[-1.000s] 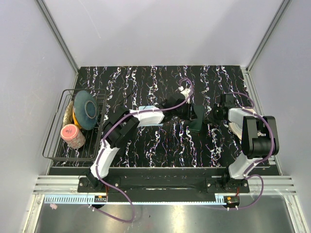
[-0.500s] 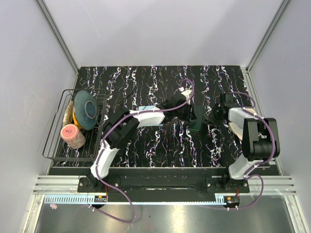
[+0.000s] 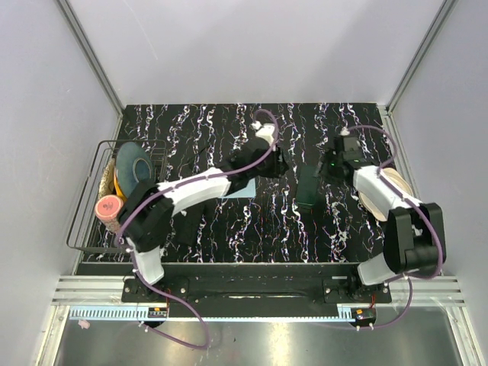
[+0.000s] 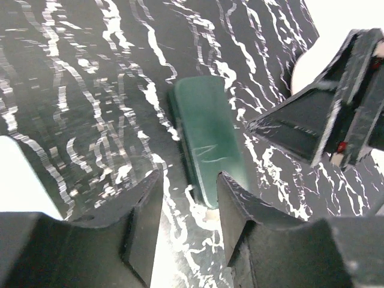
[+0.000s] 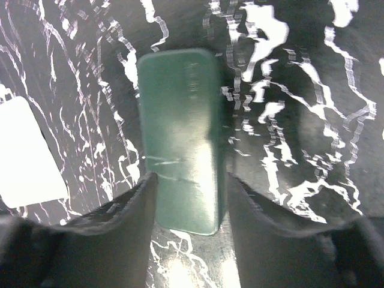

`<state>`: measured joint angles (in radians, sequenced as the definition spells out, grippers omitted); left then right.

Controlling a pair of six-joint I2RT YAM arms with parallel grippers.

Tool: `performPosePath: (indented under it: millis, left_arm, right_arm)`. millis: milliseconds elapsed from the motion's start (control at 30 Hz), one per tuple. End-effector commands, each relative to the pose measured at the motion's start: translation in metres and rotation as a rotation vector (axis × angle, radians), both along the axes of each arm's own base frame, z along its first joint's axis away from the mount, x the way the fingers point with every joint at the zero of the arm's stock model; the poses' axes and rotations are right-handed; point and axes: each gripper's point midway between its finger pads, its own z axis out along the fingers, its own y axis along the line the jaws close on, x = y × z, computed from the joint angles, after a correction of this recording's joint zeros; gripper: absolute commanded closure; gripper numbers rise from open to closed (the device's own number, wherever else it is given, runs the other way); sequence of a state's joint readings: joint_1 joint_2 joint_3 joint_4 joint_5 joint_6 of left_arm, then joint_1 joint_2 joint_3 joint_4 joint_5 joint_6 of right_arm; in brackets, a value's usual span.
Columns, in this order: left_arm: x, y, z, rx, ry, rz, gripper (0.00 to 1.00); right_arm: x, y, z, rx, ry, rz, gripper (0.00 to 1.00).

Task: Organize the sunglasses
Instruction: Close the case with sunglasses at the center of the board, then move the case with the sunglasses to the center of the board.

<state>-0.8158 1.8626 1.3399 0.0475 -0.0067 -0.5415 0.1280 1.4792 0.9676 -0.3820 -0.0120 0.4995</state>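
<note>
Dark-green oblong hard case (image 3: 308, 188) lies flat on black marbled desk (image 3: 191, 126), centre-right. Vs earlier: both arms backed off it; left jaws & right jaws open, empty.

Top view: high and from behind, looking down on the whole table (image 3: 252, 229). Both wrist views: close, low, angled down from opposite sides. All three share the green case (image 3: 308, 187).
</note>
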Motion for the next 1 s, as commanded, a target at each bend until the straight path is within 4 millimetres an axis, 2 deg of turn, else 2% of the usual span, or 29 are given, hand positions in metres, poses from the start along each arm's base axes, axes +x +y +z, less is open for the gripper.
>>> performPosePath:
  millis: [0,67,133,200,267,333,367,467,567,633,733,833,867,967]
  left_arm:
    - [0.009,0.06,0.035,0.001,-0.085,0.165,0.53]
    - [0.005,0.078,0.053,-0.014,-0.116,0.189,0.48]
    - [-0.001,0.094,0.053,0.002,-0.119,0.209,0.46]
    - [-0.007,0.111,0.06,0.003,-0.135,0.233,0.44]
    - [-0.011,0.124,0.058,0.003,-0.137,0.25,0.43]
    - [-0.013,0.135,0.069,-0.019,-0.156,0.271,0.42]
    - [-0.015,0.139,0.064,-0.019,-0.146,0.278,0.42]
    - [-0.016,0.15,0.069,-0.028,-0.151,0.297,0.41]
    - [-0.015,0.158,0.067,-0.025,-0.144,0.31,0.4]
    - [-0.014,0.161,0.065,-0.022,-0.135,0.313,0.4]
    - [-0.015,0.162,0.063,-0.025,-0.127,0.311,0.4]
    - [-0.015,0.164,0.058,-0.024,-0.118,0.311,0.4]
    - [-0.015,0.164,0.058,-0.024,-0.115,0.308,0.4]
    - [-0.014,0.164,0.057,-0.023,-0.108,0.308,0.4]
  right_arm:
    - [0.005,0.028,-0.003,-0.133,0.035,0.073,0.39]
    - [0.004,0.026,-0.013,-0.16,0.065,0.052,0.33]
    - [0.004,0.021,-0.02,-0.192,0.07,0.034,0.13]
    - [0.002,0.024,-0.028,-0.189,0.077,0.058,0.01]
    - [0.003,0.031,-0.035,-0.17,0.086,0.088,0.0]
    - [0.005,0.04,-0.039,-0.153,0.08,0.121,0.0]
    - [0.004,0.045,-0.043,-0.142,0.085,0.142,0.0]
    - [0.004,0.057,-0.051,-0.131,0.092,0.177,0.0]
    - [0.002,0.058,-0.065,-0.169,0.141,0.184,0.0]
    - [-0.001,0.053,-0.07,-0.21,0.172,0.171,0.03]
    - [-0.006,0.042,-0.078,-0.256,0.221,0.11,0.15]
    - [-0.006,0.041,-0.078,-0.25,0.208,0.091,0.28]
    - [-0.005,0.04,-0.078,-0.253,0.204,0.088,0.37]
    - [0.004,0.035,-0.075,-0.292,0.186,0.082,0.47]
